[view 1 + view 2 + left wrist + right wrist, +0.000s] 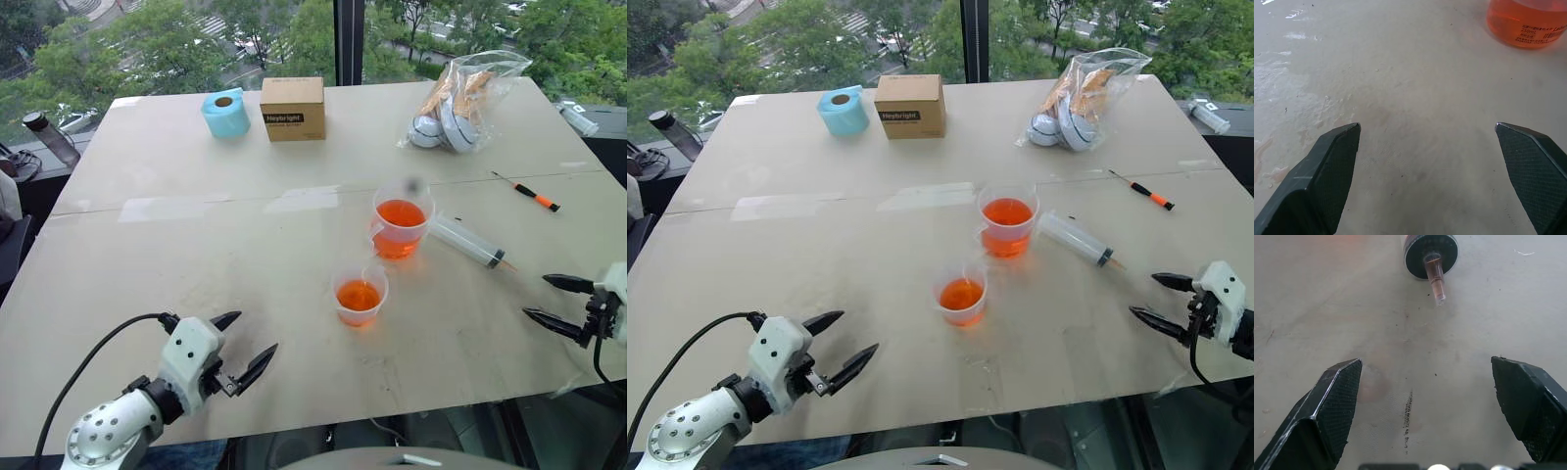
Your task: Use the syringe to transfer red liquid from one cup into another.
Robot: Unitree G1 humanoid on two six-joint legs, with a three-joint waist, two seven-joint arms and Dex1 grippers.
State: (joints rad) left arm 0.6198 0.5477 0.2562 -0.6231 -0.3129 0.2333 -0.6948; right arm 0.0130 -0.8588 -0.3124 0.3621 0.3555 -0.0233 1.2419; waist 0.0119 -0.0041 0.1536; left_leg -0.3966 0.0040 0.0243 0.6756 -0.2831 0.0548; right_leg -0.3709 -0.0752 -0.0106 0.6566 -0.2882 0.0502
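Pale beige surface (196, 245) with both arms at its near edge. The left gripper (250, 345) hovers by the near left corner, its black fingers (1327, 171) spread wide with nothing between them. The right gripper (558, 304) hangs near the right edge, fingers likewise spread and empty, aimed at the tip of the large clear plastic syringe (468, 241). The syringe lies flat, just beside the taller clear plastic cup with a side handle (401, 217), on the cup's right-edge side. The shorter clear plastic cup (360, 296) stands nearer the near edge. Each cup contains translucent orange-red liquid (401, 212). An orange-and-black-handled screwdriver (529, 193) lies towards the right edge.
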